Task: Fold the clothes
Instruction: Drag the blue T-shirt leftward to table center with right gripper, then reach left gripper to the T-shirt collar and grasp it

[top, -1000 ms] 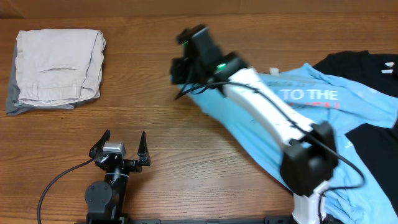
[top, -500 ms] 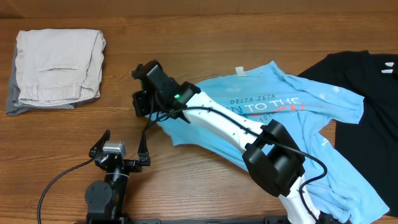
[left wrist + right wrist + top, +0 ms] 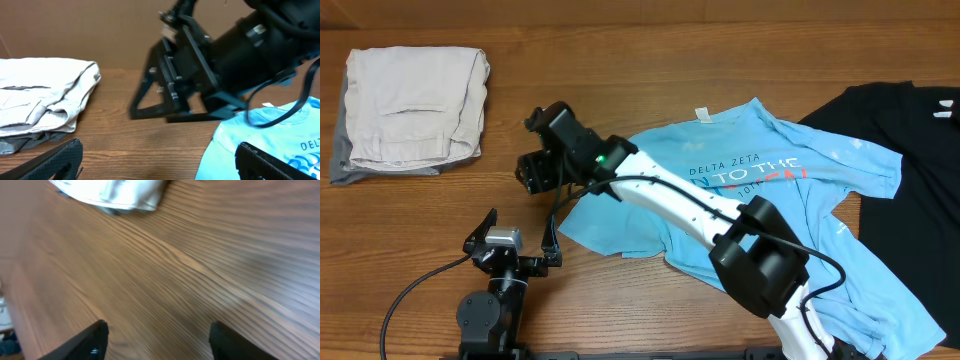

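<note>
Right tool [image 3: 531,174] gapes near T-shirt [image 3: 620,226] lettered "DELTA ZETA".

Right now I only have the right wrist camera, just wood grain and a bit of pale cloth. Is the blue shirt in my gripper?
Observer: No. The right gripper is open over bare wood. The light blue T-shirt lies spread on the table to the right of it, partly under the arm.
Operator: What's the pale cloth?
Observer: A folded beige garment lying on a grey one, at the table's far left corner.
Operator: And the left arm?
Observer: The left gripper sits open and empty near the front edge, close beside the shirt's nearest edge.
</note>
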